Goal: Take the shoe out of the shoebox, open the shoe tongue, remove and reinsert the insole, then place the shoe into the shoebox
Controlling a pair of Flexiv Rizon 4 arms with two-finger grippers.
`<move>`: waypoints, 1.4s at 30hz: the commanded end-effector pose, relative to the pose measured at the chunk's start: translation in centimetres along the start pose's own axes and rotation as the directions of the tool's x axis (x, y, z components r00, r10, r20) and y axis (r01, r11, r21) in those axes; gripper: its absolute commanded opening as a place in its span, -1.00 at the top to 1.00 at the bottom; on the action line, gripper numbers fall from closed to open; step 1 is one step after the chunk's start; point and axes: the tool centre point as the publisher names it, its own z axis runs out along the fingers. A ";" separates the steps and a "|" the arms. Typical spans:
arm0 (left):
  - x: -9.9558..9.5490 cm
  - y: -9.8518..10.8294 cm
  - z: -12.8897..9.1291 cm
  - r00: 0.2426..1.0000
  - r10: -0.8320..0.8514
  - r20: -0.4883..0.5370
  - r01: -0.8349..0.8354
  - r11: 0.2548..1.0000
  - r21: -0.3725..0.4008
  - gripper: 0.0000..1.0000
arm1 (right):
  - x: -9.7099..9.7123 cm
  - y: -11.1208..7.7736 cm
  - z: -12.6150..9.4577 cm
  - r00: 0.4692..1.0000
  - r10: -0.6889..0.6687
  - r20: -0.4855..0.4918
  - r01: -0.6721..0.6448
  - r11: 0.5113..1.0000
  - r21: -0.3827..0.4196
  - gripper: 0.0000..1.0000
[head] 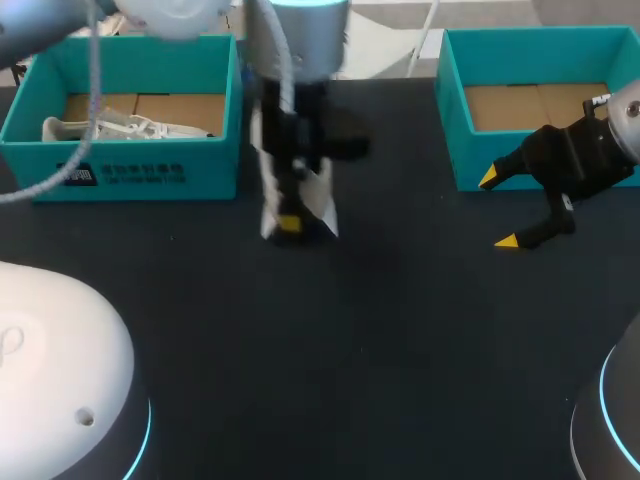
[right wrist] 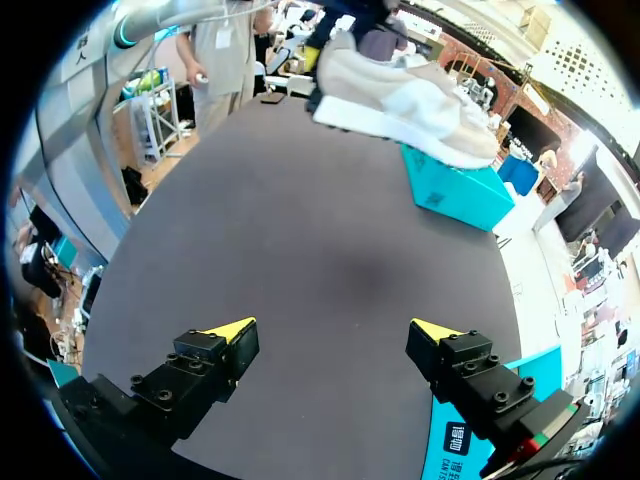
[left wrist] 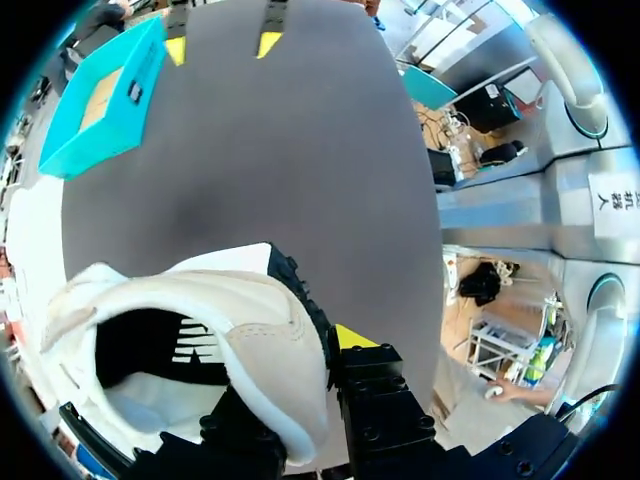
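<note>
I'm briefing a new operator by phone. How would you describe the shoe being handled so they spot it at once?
Start at the dark table. Over its middle, the left gripper holds a cream-white sneaker by its collar. The other white shoe lies inside the teal cardboard shoebox at the left; this one is out of any box.
</note>
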 end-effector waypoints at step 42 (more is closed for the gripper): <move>-10.1 41.6 -5.5 0.993 0.116 -0.015 -0.116 0.993 0.004 1.00 | -0.1 0.0 0.1 1.000 0.000 -0.001 0.000 1.000 0.003 -1.00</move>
